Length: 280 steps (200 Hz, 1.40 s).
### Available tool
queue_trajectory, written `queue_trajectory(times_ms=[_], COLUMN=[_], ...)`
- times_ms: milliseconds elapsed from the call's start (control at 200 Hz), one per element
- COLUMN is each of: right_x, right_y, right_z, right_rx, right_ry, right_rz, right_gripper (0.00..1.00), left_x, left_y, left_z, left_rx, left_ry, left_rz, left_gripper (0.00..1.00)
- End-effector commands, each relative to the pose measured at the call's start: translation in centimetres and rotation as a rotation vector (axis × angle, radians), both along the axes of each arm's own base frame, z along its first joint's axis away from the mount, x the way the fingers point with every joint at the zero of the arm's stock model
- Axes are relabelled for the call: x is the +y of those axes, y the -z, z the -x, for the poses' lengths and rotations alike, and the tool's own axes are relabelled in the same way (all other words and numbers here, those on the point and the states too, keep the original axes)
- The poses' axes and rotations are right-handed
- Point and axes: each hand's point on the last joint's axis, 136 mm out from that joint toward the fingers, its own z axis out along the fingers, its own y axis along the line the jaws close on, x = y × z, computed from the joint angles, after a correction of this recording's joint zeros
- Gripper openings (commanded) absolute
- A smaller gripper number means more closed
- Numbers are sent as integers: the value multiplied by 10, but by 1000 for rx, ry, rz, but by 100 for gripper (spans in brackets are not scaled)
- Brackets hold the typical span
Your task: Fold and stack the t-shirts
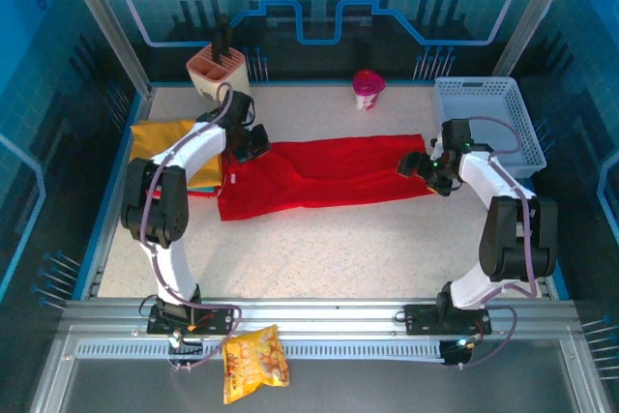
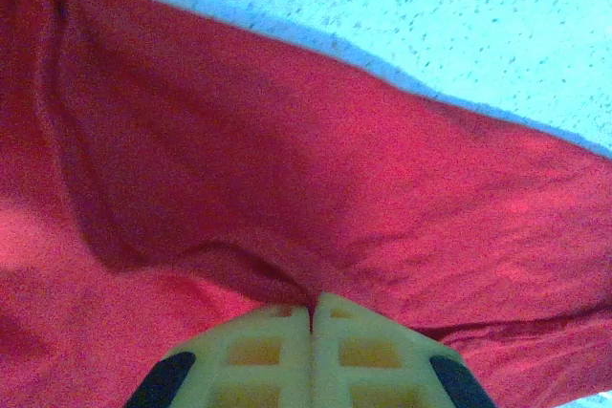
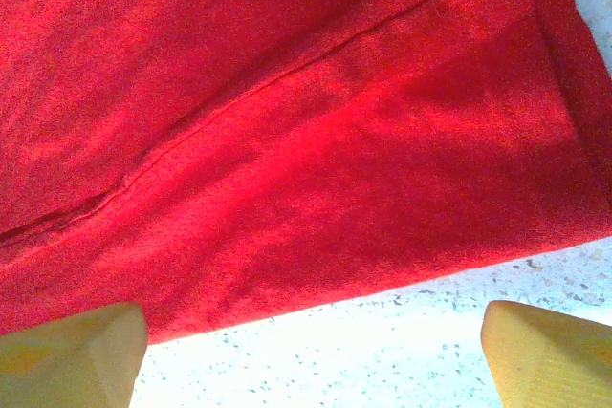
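T-shirts first: the mustard yellow soft cloth t-shirt (image 1: 155, 137) lies rumpled at the left of the overhead frame, partly under the left arm. The bright red soft cloth t-shirt (image 1: 319, 176) stretches as a long band across the middle of the speckled white table (image 1: 338, 239), and its left end seems to meet the yellow one. At that left end the left gripper (image 1: 247, 142) has its jaws pressed together, its yellow fingertips (image 2: 273, 336) nipping a small raised pleat of red fabric. The pinch takes little cloth, so a pull might slip free, or lift one layer and leave the rest sagging. A drag toward the left could also disturb the yellow shirt beside it. At the right end the right gripper (image 1: 426, 166) hovers with jaws spread wide and holds nothing, its fingers (image 3: 72, 351) straddling the hem where red cloth gives way to bare table. If the left side lifts before this side has a grip, I judge the shirt would swing, twist and fold crookedly; closing too near the edge could miss the hem altogether. Counted from left to right: one peach plastic holder (image 1: 218, 70) at upper left, several t-shirts, two grippers, one crinkly yellow-orange snack bag (image 1: 254, 363) at the bottom edge, one small pink cup (image 1: 368, 89) at top centre, and one white plastic lattice basket (image 1: 484, 118) at upper right.
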Motion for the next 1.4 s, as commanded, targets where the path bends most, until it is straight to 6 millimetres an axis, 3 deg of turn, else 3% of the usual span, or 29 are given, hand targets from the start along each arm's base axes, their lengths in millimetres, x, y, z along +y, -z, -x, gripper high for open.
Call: queue_trajectory(times_ms=[0, 380, 595, 755, 815, 926, 946, 1021, 1106, 1236, 1346, 1396], right_x=[-1, -1, -1, 3, 6, 15, 16, 20, 26, 45, 58, 61], right_y=[-8, -7, -6, -6, -10, -21, -23, -24, -23, -15, 0, 6], right_z=[-1, -1, 0, -2, -6, -24, -27, -42, -58, -85, -106, -113], right_rx=[-3, 4, 5, 4, -7, -42, -44, -49, -62, -77, -47, -38], right_ry=[-12, -19, -22, -27, -40, -81, -85, -107, -120, -173, -195, -186], right_rz=[-8, -12, -10, -12, 4, 44, 52, 110, 131, 123, 115, 108], right_gripper=[91, 91, 92, 92, 93, 96, 100, 100, 100, 100, 71, 66], left_x=[-6, -28, -27, -26, -24, -21, -21, -21, -25, -23, -19, -16], left_y=[10, 17, 27, 29, 19, -11, -15, -21, -14, 15, 39, 49], left_z=[-1, -25, -34, -40, -37, -23, -19, -1, 19, 41, 44, 42], left_rx=[44, 36, 36, 43, 38, -13, -18, -16, 10, 74, 115, 134], left_ry=[39, 84, 82, 107, 117, 118, 117, 120, 124, 115, 100, 90], left_rz=[-34, -46, -72, -102, -118, -103, -97, -72, -23, -5, -11, -23], left_gripper=[0, 0, 0, 38, 52, 63, 65, 66, 67, 66, 60, 58])
